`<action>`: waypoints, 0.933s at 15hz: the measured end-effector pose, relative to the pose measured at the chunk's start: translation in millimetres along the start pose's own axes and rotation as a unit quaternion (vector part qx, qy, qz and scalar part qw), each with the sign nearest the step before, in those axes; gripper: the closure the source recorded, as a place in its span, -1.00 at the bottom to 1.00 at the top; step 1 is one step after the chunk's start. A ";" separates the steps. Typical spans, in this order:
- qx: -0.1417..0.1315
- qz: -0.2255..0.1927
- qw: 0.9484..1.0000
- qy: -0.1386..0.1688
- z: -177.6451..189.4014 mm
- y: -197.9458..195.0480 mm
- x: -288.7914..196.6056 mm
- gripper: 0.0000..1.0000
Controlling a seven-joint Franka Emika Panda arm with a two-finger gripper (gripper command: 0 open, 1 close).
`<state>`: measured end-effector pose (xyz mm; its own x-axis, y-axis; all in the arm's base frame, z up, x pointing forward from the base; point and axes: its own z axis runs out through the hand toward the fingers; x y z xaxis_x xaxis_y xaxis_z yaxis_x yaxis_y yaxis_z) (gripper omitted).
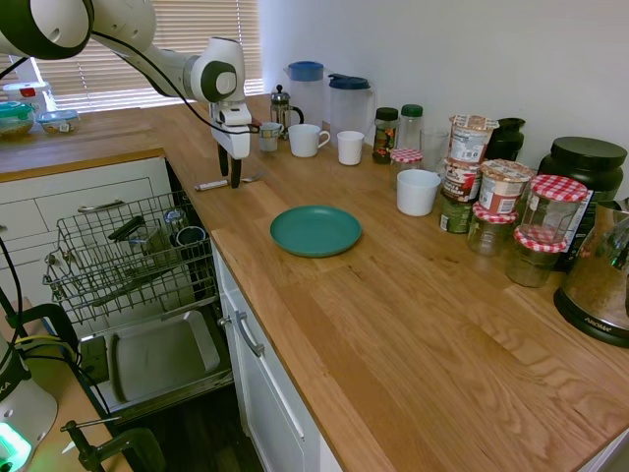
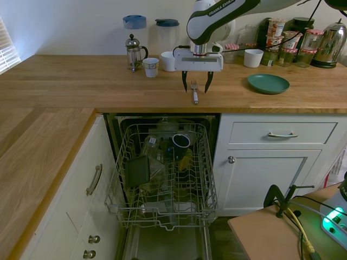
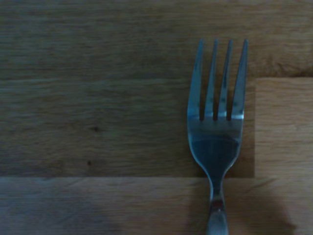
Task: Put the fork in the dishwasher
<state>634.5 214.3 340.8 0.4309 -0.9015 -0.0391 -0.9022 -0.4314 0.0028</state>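
Observation:
The fork [image 2: 194, 95] lies flat on the wooden counter near its front edge, right above the dishwasher. It shows as a thin silver strip [image 1: 211, 184] in the first exterior view, and its tines and neck [image 3: 215, 137] fill the wrist view. My gripper [image 2: 196, 85] hangs just over the tine end, open, with one finger on each side of the fork and not closed on it; the first exterior view shows the gripper [image 1: 231, 175] too. The dishwasher [image 2: 162, 179] is open below, its wire rack [image 1: 128, 256] pulled out over the lowered door [image 1: 157, 359].
A teal plate [image 1: 315, 230] lies on the counter beside the fork. Behind my gripper stand a French press [image 2: 134, 52], white mugs [image 1: 308, 140] and two jugs [image 1: 349, 103]. Jars and a kettle [image 1: 600, 275] crowd the back wall. The rack holds a few dishes. White drawers [image 2: 282, 132] flank the dishwasher.

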 end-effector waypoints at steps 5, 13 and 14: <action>-0.001 0.011 1.000 0.000 4.5 -4.1 3.8 1.00; -0.003 0.012 1.000 0.000 5.2 -7.7 4.9 1.00; -0.003 0.012 1.000 0.000 5.3 -7.7 4.8 1.00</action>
<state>643.5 213.4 335.3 0.4095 -0.9114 -0.0396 -0.9120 -0.4101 0.0093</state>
